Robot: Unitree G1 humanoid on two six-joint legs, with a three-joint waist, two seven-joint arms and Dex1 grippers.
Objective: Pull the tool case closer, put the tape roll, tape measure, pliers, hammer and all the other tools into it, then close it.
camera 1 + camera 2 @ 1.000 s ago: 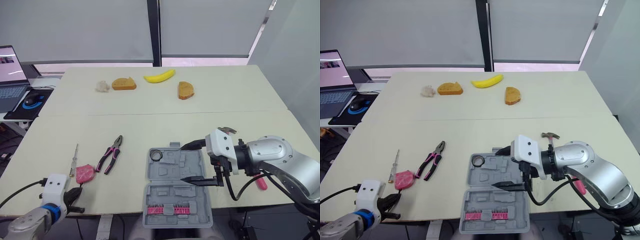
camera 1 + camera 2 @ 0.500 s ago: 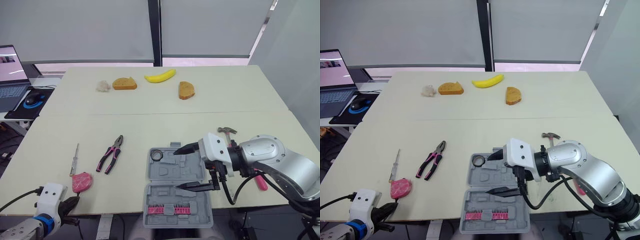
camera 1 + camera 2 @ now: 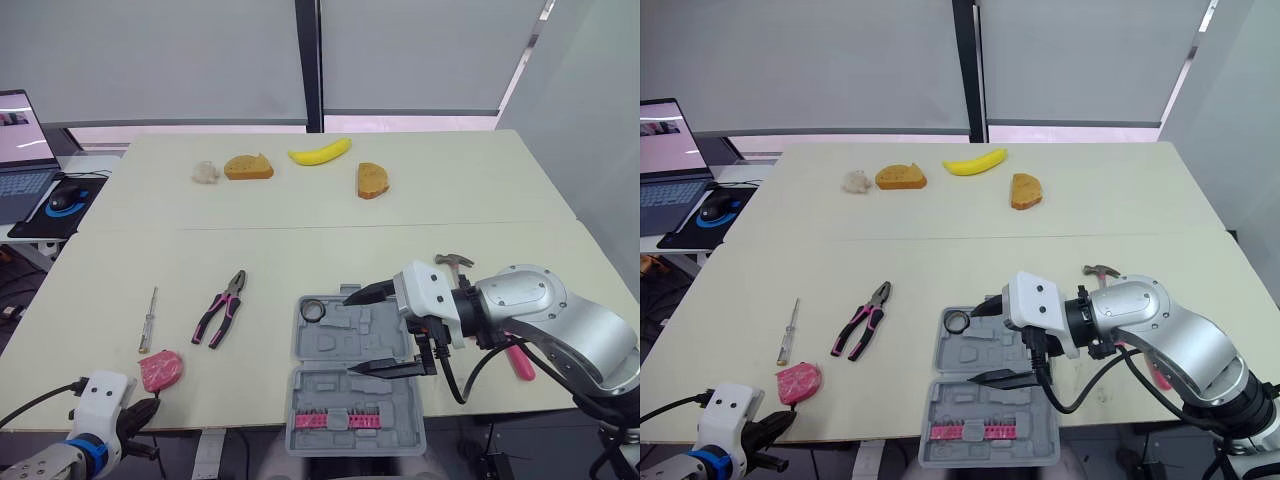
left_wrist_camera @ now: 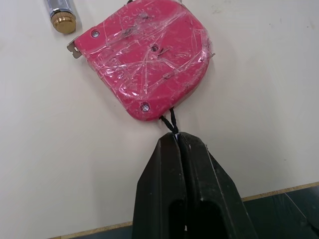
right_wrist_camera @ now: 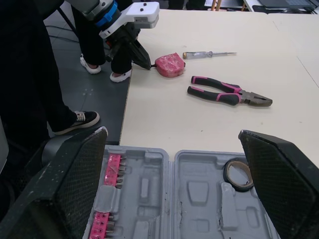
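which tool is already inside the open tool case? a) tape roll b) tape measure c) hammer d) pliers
a: the tape roll lies in a far corner pocket of the tool case, while the pliers, tape measure and hammer lie on the table outside it.

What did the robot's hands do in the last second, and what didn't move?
The left gripper, shut on the cord of the pink tape measure, dragged it toward the near edge of the table. The open right gripper slid a little to the robot's left over the tool case. The pliers, screwdriver and tape roll stayed put.
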